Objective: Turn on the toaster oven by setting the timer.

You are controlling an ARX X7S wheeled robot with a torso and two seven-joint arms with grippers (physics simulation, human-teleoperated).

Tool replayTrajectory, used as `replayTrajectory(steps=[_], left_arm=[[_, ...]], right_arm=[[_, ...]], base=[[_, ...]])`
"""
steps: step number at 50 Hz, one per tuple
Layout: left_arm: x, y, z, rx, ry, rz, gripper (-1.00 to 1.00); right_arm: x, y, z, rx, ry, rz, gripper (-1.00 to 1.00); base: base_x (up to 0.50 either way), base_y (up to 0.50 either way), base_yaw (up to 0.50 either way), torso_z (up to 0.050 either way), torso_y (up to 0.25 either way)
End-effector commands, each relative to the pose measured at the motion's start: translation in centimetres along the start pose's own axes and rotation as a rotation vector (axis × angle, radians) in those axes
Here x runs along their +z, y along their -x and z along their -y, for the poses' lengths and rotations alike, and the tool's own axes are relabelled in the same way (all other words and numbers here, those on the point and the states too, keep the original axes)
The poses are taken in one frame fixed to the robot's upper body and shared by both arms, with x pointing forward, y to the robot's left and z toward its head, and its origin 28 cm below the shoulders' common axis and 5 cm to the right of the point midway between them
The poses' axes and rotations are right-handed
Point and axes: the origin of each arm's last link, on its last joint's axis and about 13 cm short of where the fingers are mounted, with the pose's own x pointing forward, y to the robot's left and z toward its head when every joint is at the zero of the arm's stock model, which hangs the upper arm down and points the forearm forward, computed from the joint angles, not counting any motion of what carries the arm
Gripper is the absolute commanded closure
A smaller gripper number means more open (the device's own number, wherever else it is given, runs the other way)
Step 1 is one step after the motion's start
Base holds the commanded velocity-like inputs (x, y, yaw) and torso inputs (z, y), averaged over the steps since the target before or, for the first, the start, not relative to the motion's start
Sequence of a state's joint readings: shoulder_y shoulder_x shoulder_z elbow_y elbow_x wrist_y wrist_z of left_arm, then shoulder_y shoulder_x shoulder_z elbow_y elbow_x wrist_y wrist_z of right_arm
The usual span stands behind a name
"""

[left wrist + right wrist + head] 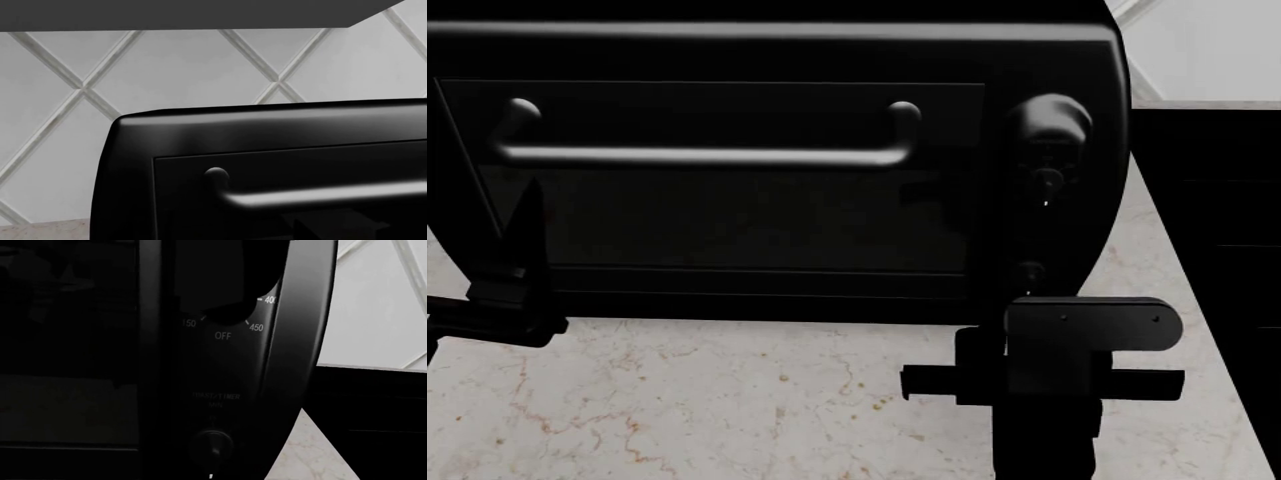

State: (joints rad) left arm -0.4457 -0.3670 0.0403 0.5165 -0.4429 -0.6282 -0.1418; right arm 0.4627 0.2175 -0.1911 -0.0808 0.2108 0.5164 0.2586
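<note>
Both arms render matte black, nearly without contrast. The right arm [1044,420] ends in a rounded rectangular block [1093,324] bearing two tiny pale dots like screws, with short square bars jutting out either side just below it. The left tool [518,262] shows a slim, tapering pointed finger [526,225] above a boxy black base [505,318].

- The toaster oven [774,200] is cut off by the head view's top edge.
- Right pincer [220,280]: black on black, its jaws indistinguishable.
- The timer knob [212,446] markings are barely readable.
</note>
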Motion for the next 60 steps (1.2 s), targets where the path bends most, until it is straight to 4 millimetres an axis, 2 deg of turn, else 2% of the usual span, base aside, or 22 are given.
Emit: replayTrajectory(steps=[1,23,60], left_arm=[[0.1,0.0,0.1,-0.002,-0.001,0.001,-1.0],[0.2,0.0,0.1,-0.003,-0.005,0.0,-1.0],[0.3,0.1,0.0,0.0,-0.008,0.0,-1.0]], right_arm=[[0.8,-1.1,1.9,-0.083,-0.064,-0.006,1.0],[1.3,-1.0,2.3,-0.121,-0.211,0.022,1.0],[1.4,-1.3,3.0,-0.116,-0.689,0.02,1.0]], base=[[0.02,0.0,0.0,0.0,0.0],[0.02,0.0,0.0,0.0,0.0],[0.02,0.0,0.0,0.0,0.0]])
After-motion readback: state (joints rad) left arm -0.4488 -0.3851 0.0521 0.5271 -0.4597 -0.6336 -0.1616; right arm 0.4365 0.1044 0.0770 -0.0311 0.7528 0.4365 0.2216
